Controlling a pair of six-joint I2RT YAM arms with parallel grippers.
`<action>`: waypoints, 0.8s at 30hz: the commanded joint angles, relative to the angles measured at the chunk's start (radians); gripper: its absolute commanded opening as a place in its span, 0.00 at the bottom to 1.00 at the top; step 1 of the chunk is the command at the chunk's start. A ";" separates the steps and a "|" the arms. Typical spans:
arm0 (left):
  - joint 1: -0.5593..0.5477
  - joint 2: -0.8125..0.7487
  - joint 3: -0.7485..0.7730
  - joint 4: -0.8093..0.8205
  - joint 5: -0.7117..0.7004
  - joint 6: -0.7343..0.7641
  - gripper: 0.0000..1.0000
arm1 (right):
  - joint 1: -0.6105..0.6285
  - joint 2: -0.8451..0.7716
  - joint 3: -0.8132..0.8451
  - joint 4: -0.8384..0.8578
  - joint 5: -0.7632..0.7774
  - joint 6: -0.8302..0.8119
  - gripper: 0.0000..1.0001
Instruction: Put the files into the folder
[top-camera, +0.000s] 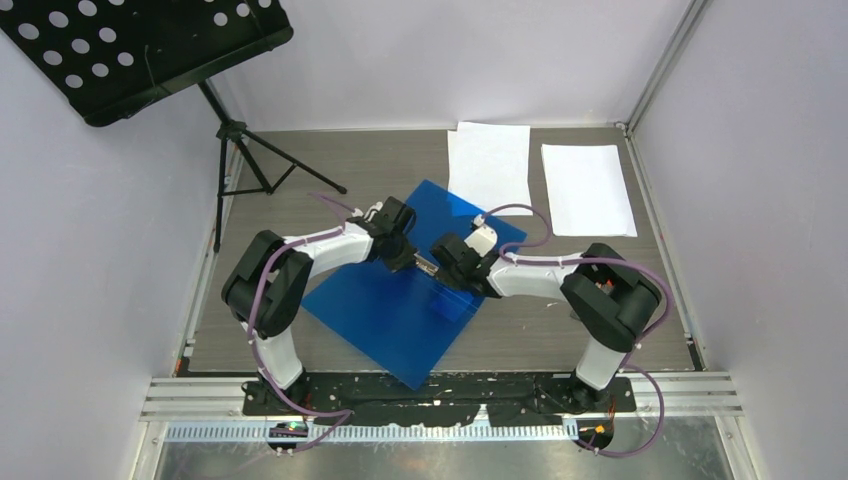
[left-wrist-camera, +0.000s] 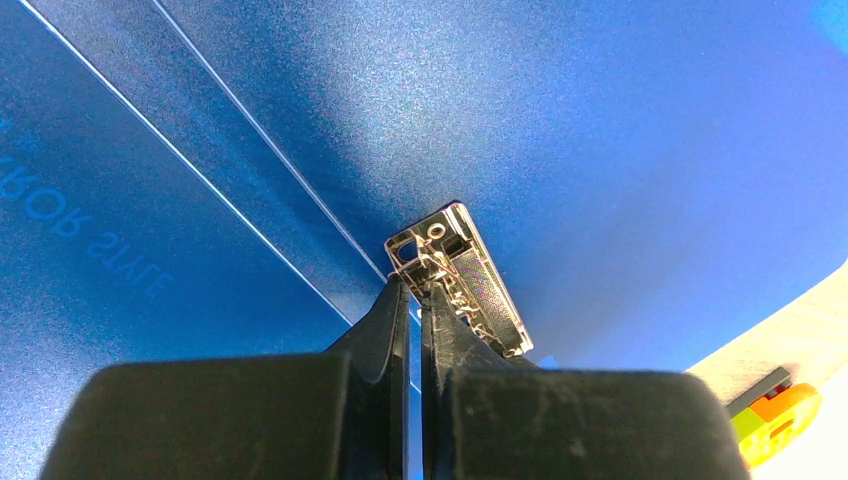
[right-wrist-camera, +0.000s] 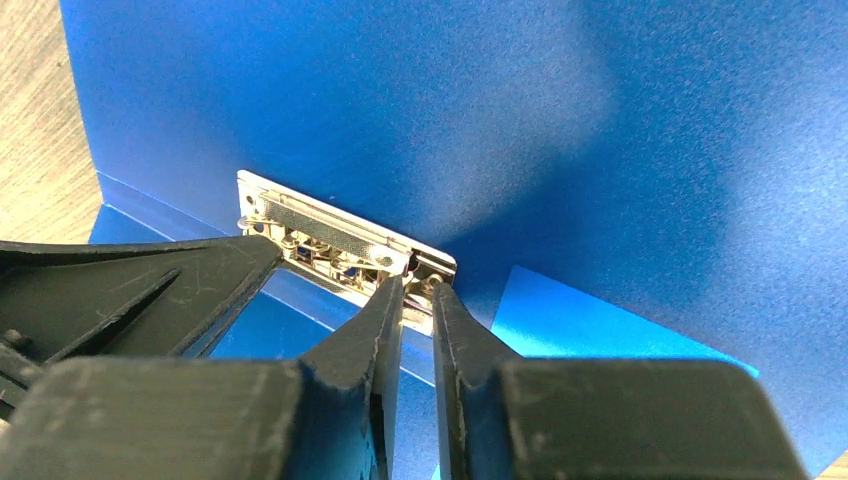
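Mid-table, two grippers on one clip

Across the middle of the grey wood-grain tabletop (top-camera: 300, 170): thin bright blue plastic folder (top-camera: 400, 320), open and flat, turned with one corner aimed at the near edge. Along the far edge, towards the far right corner: plain white paper files (top-camera: 489, 165) in two separate lots, one touching or just overlapping the folder's far corner, the other lot (top-camera: 587, 188) apart to its right, neither yet inside.

Handling, as a judgement: sheets light, limp and flat against the table, so awkward to pinch from above; better slid, or taken at a raised edge. Folder thin, smooth and probably slippery, likely to skate unless pinned. Small shiny metal clip (left-wrist-camera: 480, 290) at the folder's spine: hard, sprung, the one firm hold.

Both arms folded inward, elbows out towards the left and right edges, wrists low and nose to nose over the folder's centre. Left gripper (left-wrist-camera: 415, 290) narrowed to a thin slit, nipping one end of the clip. Right gripper (right-wrist-camera: 418, 290) likewise nearly pressed together on the opposite end
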 joint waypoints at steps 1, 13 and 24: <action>-0.035 0.102 -0.092 -0.295 0.005 0.123 0.00 | -0.019 0.110 -0.114 -0.042 0.043 -0.049 0.09; -0.035 0.119 -0.080 -0.289 0.021 0.120 0.00 | 0.055 0.037 -0.245 0.205 0.043 -0.182 0.26; -0.036 0.153 -0.026 -0.311 0.024 0.145 0.00 | 0.089 0.136 -0.125 0.063 0.055 -0.247 0.21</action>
